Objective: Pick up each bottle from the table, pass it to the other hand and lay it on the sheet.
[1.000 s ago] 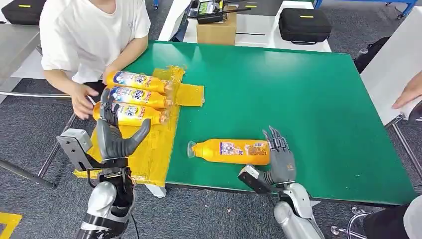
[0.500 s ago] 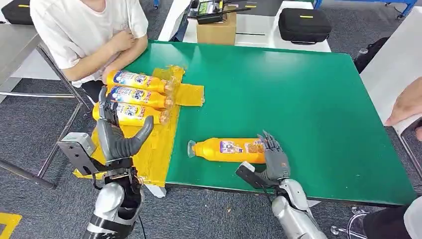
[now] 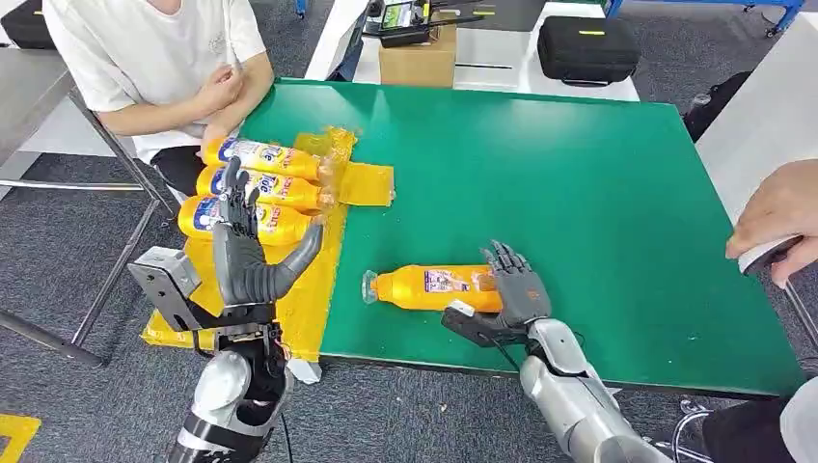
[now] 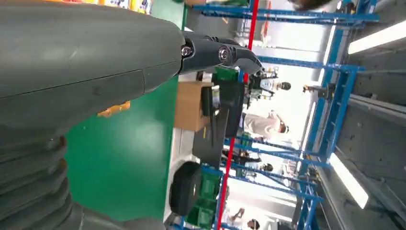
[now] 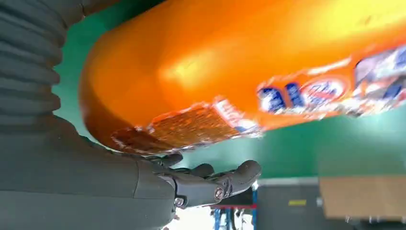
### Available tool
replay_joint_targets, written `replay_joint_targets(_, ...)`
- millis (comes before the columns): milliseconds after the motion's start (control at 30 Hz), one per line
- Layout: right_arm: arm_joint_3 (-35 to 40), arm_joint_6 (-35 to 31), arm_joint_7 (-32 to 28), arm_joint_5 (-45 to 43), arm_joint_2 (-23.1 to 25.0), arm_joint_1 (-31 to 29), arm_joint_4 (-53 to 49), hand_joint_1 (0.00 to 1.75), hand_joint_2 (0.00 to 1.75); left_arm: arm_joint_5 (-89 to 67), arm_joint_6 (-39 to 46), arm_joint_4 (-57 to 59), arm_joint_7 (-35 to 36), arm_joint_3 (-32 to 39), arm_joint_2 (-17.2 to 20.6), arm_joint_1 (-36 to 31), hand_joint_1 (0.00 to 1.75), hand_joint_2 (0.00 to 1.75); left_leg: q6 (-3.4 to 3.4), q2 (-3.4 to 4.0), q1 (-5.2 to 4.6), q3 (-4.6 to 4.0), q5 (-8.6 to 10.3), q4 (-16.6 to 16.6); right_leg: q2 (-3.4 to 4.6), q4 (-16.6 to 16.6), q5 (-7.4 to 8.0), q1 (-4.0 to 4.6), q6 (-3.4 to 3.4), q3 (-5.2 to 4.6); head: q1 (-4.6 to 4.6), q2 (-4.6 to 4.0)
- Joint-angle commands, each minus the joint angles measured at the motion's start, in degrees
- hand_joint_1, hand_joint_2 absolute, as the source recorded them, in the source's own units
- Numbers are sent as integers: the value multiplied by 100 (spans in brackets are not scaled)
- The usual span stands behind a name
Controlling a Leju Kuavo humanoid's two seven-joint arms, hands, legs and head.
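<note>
The right robot hand [image 3: 516, 289] sits at the base end of a bottle [image 3: 434, 287] lying on the green counter [image 3: 579, 193], fingers spread against it but not wrapped round. At ten o'clock from it, three bottles [image 3: 253, 187] lie on the yellow sheet [image 3: 309, 289]. The left robot hand [image 3: 253, 258] hangs over the sheet, fingers apart, holding nothing.

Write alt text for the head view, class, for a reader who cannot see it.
The robot's right hand reaches around the base of an orange bottle lying on the green table. Its left hand hovers open over a yellow sheet holding three bottles.
</note>
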Motion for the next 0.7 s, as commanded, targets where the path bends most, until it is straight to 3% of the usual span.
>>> replay_joint_targets(33, 382, 464, 189, 33, -44, -327, 825, 0, 175, 97, -86, 304, 146, -269, 143, -144, 0, 175, -3, -11, 1, 19, 1, -5, -12, -5, -3, 2, -5, 23, 0, 0)
replay_joint_targets(233, 365, 661, 237, -1, -38, -312, 866, 3, 175, 113, -107, 326, 177, -279, 172, -141, 0, 175, -2, -9, 2, 28, 2, -5, -9, -5, 1, 3, -5, 32, 0, -2)
replay_joint_targets(267, 336, 874, 248, -65, -37, -305, 926, 37, 175, 118, -110, 337, 182, -288, 186, -128, 0, 175, -6, -10, 4, 38, 1, -9, -13, -10, 0, 6, -11, 43, 0, 0)
replay_joint_targets(300, 345, 996, 251, -71, -49, -294, 953, 113, 175, 117, -104, 337, 182, -290, 198, -115, 0, 175, -4, -11, 2, 39, 1, -8, -12, -9, 0, 3, -8, 43, 0, 0)
replay_joint_targets(333, 323, 1182, 284, -119, -66, -296, 1006, 161, 175, 137, -119, 343, 182, -298, 218, -114, 0, 175, -7, -11, 4, 44, 0, -11, -15, -12, -1, 6, -12, 49, 0, 0)
replay_joint_targets(400, 310, 1374, 320, -157, -92, -294, 1053, 175, 175, 140, -112, 357, 182, -295, 227, -122, 0, 175, -5, -10, 3, 55, 1, -12, -14, -14, 1, 5, -8, 58, -2, 0)
replay_joint_targets(600, 287, 1943, 580, -238, -181, -318, 1216, 175, 175, 210, -161, 514, 224, -313, 235, -207, 0, 175, -8, -10, 6, 84, -1, -14, -12, -22, 5, 7, -9, 76, 0, 0)
replay_joint_targets(700, 259, 2046, 681, -266, -174, -313, 1230, 175, 175, 209, -156, 522, 224, -314, 230, -210, 0, 175, -9, -27, 6, 97, 3, -19, -24, -28, -1, 9, -14, 40, 2, 0)
